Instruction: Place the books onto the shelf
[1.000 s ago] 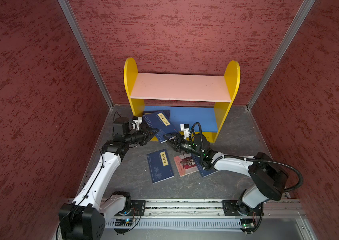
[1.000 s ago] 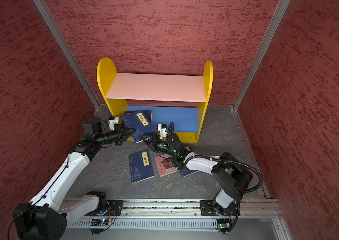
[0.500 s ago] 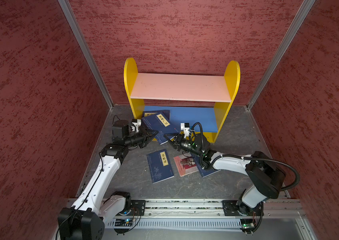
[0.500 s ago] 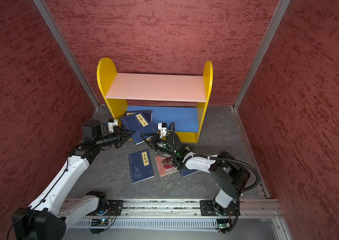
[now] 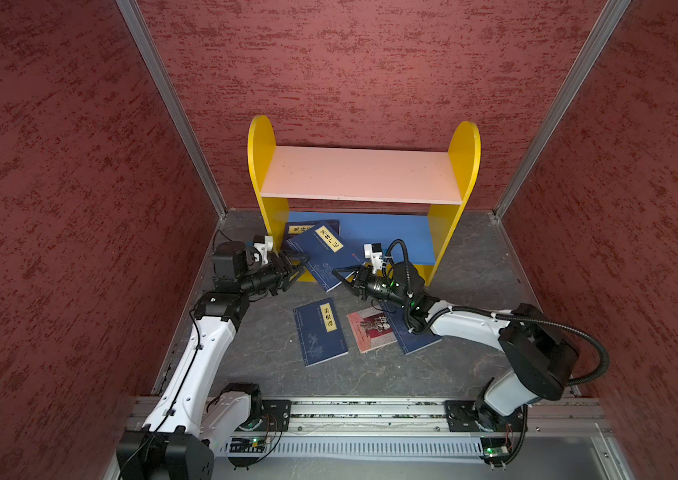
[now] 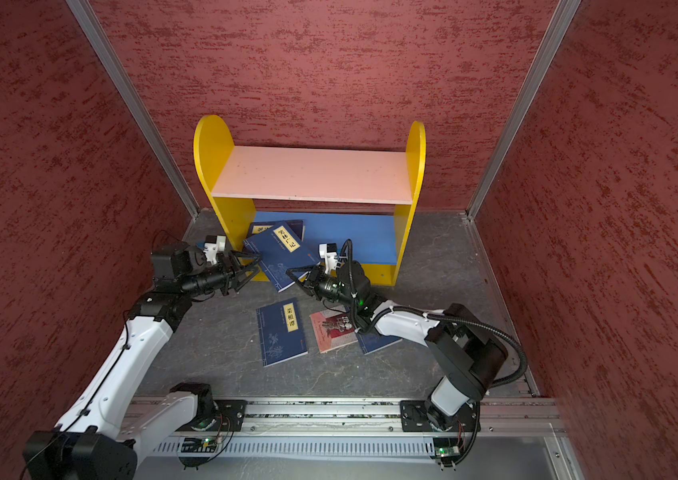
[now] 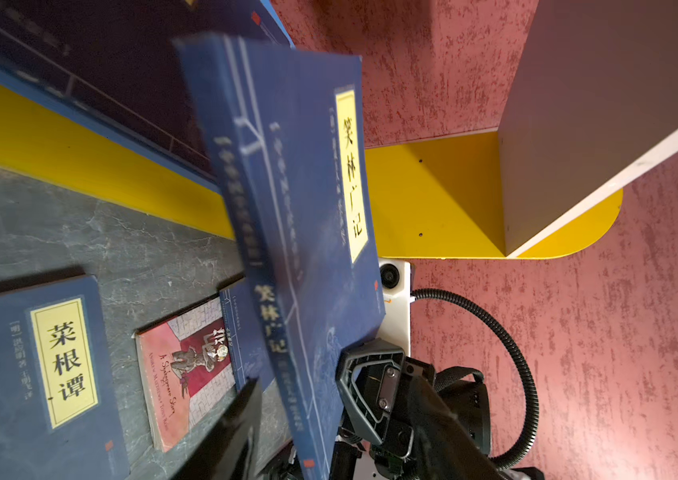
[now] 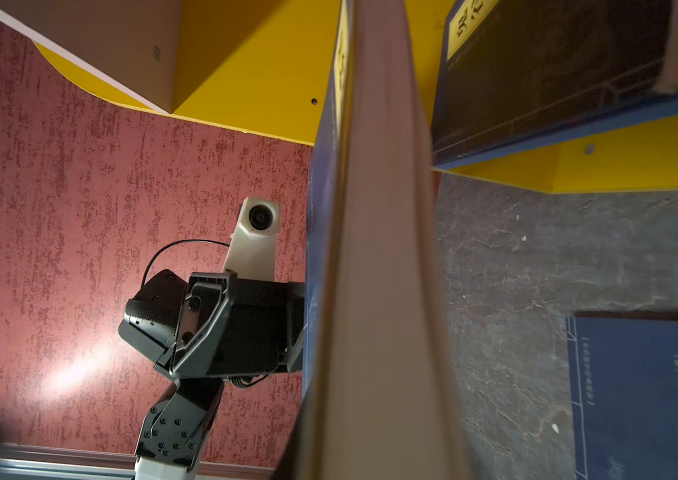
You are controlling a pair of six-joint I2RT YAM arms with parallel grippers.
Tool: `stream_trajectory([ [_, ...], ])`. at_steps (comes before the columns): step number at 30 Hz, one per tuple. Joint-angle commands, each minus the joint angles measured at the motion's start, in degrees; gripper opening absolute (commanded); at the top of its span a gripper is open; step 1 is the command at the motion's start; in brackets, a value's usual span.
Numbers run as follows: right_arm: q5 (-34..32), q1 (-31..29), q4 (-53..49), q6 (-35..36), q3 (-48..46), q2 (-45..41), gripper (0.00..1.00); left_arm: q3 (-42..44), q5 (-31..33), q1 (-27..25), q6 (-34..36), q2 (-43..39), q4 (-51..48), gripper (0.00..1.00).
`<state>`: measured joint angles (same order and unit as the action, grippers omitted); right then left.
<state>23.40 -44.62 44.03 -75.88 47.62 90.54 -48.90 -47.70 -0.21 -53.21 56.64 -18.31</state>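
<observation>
**Right claw grips the tilted book; left claw stands open beside it**

The right claw (image 5: 336, 273) is clamped on a lower corner of the navy book (image 5: 320, 253). The right wrist view shows the page edge running straight out from between its jaws. The book leans at the left end of the shelf (image 5: 364, 174), with its upper part over the blue lower board (image 5: 395, 237), where it overlaps a second navy book (image 5: 312, 227) lying there. Its lower end hangs out past the yellow base.

The left claw (image 5: 299, 267) has its jaws spread and pinches nothing. Its fingertips are just beside the book's left edge.

The step in hand looks like sliding the book onto the lower board. A corner grip on a thin paperback invites sagging, so the right claw should push in low and level. The left claw should draw clear sideways so it does not snag the cover.

Three books lie on the floor: a navy one (image 5: 320, 332), a pink one (image 5: 372, 330) and another navy one (image 5: 416, 343) partly under the right arm.
</observation>
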Motion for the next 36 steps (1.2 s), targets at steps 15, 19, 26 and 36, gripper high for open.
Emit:
stream_trajectory([
  [15, 14.7, 2.9, -9.7, 6.9, 4.3, -6.3, 0.07, 4.0, -9.1, 4.6, -4.4, 1.7, 10.8, 0.6],
  [19, 16.7, 3.0, -9.6, 7.4, 5.3, -5.8, 0.07, 4.4, -9.1, 4.6, -5.1, 1.8, 11.5, 0.53],
  [26, 18.7, 3.2, -10.1, 7.4, 6.2, -4.1, 0.11, 4.0, -9.5, 4.7, -6.0, 2.1, 11.2, 0.29],
  [36, 13.0, 3.4, -9.6, 6.7, 4.7, -5.0, 0.4, 2.5, -7.4, 5.3, -4.4, 1.7, 9.4, 0.02],
])
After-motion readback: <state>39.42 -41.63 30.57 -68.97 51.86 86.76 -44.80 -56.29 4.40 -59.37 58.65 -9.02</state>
